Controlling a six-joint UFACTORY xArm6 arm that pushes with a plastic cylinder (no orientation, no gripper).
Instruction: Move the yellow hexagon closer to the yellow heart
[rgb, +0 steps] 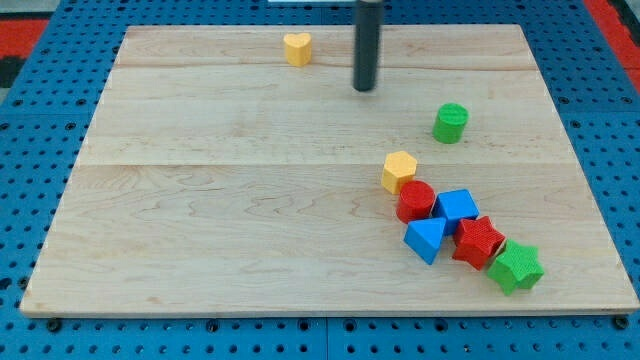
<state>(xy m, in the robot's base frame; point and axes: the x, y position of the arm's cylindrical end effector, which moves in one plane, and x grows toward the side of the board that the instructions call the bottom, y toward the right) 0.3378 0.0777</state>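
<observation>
The yellow hexagon (399, 171) lies right of the board's middle, touching the red cylinder (415, 201) just below it. The yellow heart (297, 48) sits near the view's top edge, left of centre. My tip (365, 88) is at the end of the dark rod, to the right of the heart and above and a little left of the hexagon, touching no block.
A green cylinder (450, 122) stands to the right of the tip. Below the hexagon a cluster holds a blue cube (457, 207), a blue triangle (426, 239), a red star (479, 241) and a green star (517, 266). The wooden board (200, 220) rests on a blue pegboard.
</observation>
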